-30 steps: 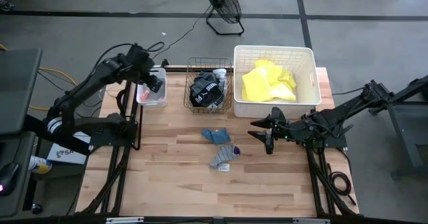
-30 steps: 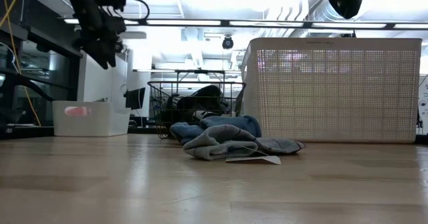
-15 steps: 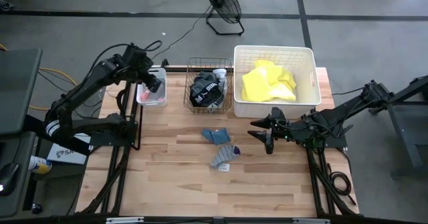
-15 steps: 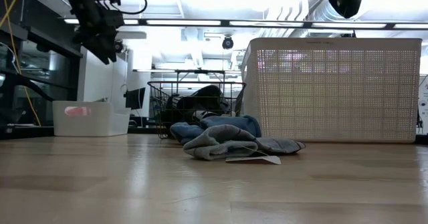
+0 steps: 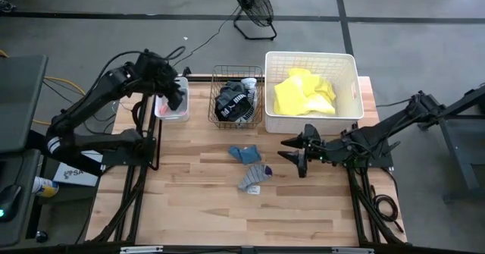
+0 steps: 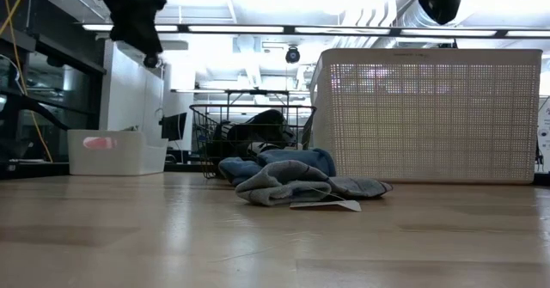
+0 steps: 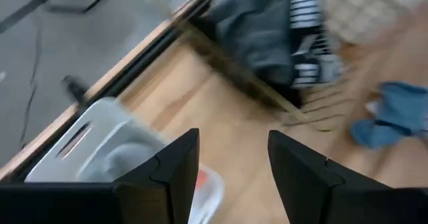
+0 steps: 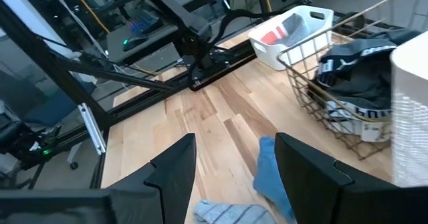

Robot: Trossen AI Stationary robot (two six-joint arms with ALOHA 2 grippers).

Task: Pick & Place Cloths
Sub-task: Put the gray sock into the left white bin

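Two cloths lie loose on the worktop (image 5: 204, 193), both jaws apart and empty.

From above we see the left gripper (image 5: 176, 96) over the small white tub (image 5: 171, 111) and the right gripper (image 5: 301, 157) beside the blue cloth (image 5: 245, 154) and grey cloth (image 5: 255, 177). Low down, the wire basket (image 6: 249, 137) half hides its dark cloths. Our left wrist view is blurred; the right wrist view cuts off the grey cloth.
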